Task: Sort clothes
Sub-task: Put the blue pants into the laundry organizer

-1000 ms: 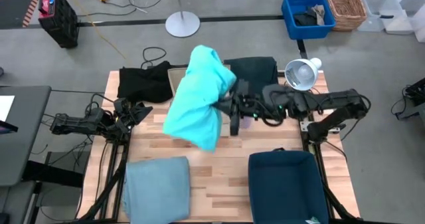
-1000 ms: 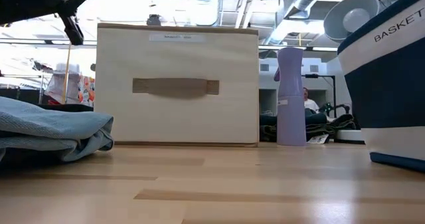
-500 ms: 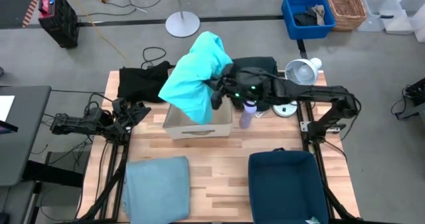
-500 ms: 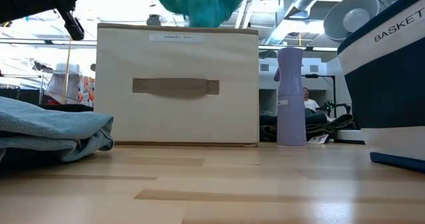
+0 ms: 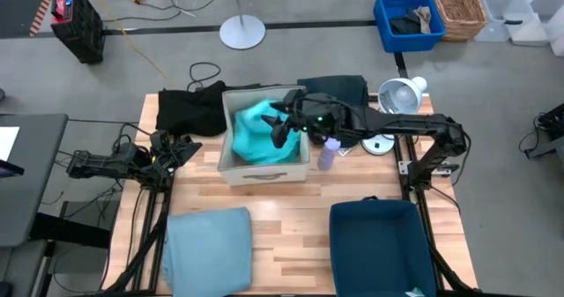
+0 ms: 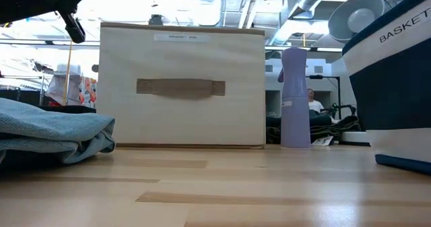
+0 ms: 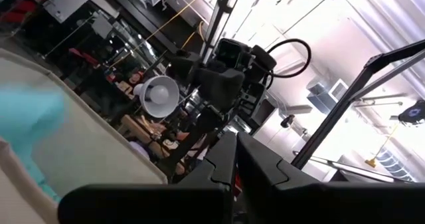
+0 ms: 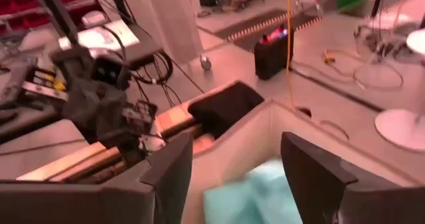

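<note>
Turquoise garment [image 5: 256, 131]: loose in beige box [image 5: 263, 168], just under right gripper [image 5: 280, 128].
Right gripper: fingers spread, let go, over box.
Left gripper [image 5: 182, 148]: clenched, empty, at table's left edge, black garment [image 5: 190, 110] nearby.
Blue-grey garment [image 5: 208, 247]: far from both.

Grey floor [image 5: 493, 94] with a blue bin [image 5: 407, 17] and wicker basket [image 5: 460, 9].

Turquoise garment [image 5: 254, 131] crumpled inside the beige box [image 5: 264, 169]. Black garment [image 5: 189, 110] bunched just beside the box on the left arm's side. Dark green one [image 5: 335, 89] to the right of the box. Pale blue-grey one [image 5: 207, 248] folded flat, well in front of the box.
</note>
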### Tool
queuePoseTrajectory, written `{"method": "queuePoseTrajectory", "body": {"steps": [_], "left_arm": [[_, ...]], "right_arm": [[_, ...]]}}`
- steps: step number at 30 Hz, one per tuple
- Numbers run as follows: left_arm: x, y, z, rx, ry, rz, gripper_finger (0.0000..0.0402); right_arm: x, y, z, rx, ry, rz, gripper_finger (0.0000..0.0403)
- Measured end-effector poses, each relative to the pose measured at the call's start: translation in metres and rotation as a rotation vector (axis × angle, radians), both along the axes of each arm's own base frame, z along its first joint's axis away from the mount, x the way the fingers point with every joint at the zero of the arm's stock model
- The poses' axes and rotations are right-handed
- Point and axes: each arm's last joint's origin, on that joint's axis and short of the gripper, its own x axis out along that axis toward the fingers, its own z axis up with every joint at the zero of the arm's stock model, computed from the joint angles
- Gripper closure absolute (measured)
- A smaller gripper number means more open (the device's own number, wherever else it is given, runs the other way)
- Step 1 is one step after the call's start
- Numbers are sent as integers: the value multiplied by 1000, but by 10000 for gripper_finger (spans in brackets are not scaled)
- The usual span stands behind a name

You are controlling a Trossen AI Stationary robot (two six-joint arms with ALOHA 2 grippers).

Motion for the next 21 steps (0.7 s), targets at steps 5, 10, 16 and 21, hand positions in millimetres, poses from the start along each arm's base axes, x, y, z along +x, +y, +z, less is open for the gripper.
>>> {"method": "queuePoseTrajectory", "body": {"steps": [5,10,16,21], "left_arm": [[0,0,0,-2,2,-2,391],[1,0,-1,-2,10,-5,391],[1,0,-2,-3,27,-7,391],[2,0,-3,-2,30,-7,391]], "right_arm": [[-9,16,15,-21,-55,68,169],[-11,47,26,-51,-127,189,180],[-14,95,28,-151,-147,364,180],[-20,121,29,-150,-157,434,179]]}}
